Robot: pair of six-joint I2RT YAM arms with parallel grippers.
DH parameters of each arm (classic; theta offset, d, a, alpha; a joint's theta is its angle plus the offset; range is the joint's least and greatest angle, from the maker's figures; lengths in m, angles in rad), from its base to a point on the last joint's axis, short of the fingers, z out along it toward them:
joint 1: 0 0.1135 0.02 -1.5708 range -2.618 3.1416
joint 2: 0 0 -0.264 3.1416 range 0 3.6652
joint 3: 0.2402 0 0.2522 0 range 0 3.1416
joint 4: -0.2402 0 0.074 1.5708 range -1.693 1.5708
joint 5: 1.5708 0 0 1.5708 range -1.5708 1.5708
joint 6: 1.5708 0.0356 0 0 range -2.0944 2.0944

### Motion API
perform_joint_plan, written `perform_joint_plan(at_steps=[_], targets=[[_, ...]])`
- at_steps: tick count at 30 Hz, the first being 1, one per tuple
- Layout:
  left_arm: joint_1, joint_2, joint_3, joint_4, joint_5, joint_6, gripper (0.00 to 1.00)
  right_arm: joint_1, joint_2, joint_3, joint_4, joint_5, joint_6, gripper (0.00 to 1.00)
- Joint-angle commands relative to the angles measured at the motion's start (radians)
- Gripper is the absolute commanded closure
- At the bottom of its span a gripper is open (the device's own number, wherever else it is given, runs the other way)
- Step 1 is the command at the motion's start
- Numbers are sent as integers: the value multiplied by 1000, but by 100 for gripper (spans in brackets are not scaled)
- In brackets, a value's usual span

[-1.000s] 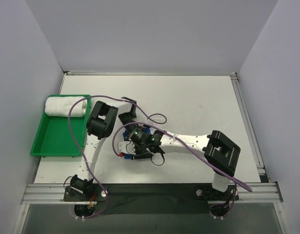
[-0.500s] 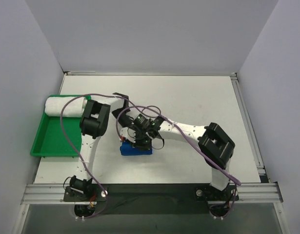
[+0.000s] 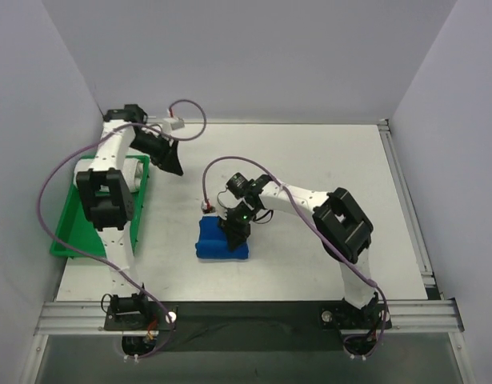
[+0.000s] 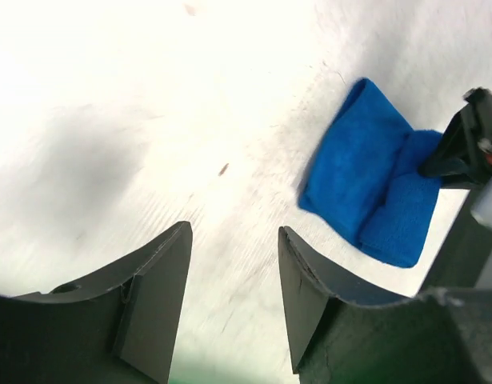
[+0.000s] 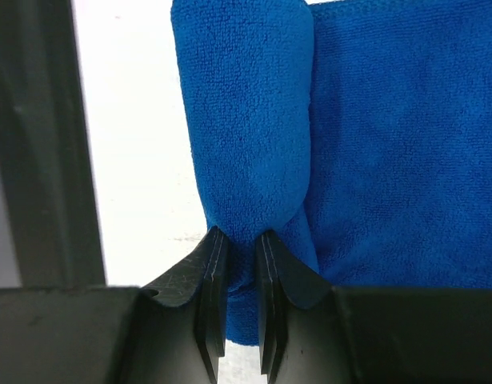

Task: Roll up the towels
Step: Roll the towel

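The royal blue towel (image 3: 222, 242) lies partly rolled on the white table, near the middle front. My right gripper (image 3: 234, 226) reaches down onto its right end. In the right wrist view the right gripper (image 5: 238, 240) is shut on the end of the rolled blue towel (image 5: 246, 120), with cloth pinched between its pads. My left gripper (image 3: 172, 162) hangs at the far left, well away from the blue towel, by the tray's far end. Its fingers (image 4: 162, 296) stand open with only bare table between them. A corner of the white towel (image 3: 136, 172) shows behind the left arm.
A flat green tray (image 3: 74, 236) lies along the left edge of the table. The left arm's cable loops over it. Grey walls enclose the table at the left, back and right, and a metal rail runs along the near edge.
The left arm has swung from beside the blue towel up and away to the far left, its jaws opening. The right gripper has closed on the towel's rolled end, and the towel now lies in plain view.
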Motion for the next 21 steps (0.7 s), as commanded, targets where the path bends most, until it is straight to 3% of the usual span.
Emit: perform_joint_plan(at_steps=[1,3,6,7,11,15,17,18,21], targets=[[126,-213,31,11,77,26,43,-27,108,-9,-196,-124,26,100],[151,-347,-59,109,77,26,40,-56,151,28,-222,-166,26,100],[154,-534,-242,216,51,80,26,-84,215,85,-248,-231,30,100],[154,-578,-304,253,52,71,3,-98,233,105,-271,-246,30,100],[154,-776,-539,421,87,-20,3,-124,330,185,-337,-318,29,100],[87,-896,-683,400,120,118,3,-148,376,215,-351,-356,41,100],[-23,-973,-789,390,0,210,18,-165,405,238,-370,-373,40,100],[-150,-1000,-829,393,-53,238,22,-170,416,246,-386,-388,38,100],[-371,-1097,-1018,488,-237,262,27,-187,456,281,-414,-409,36,100]])
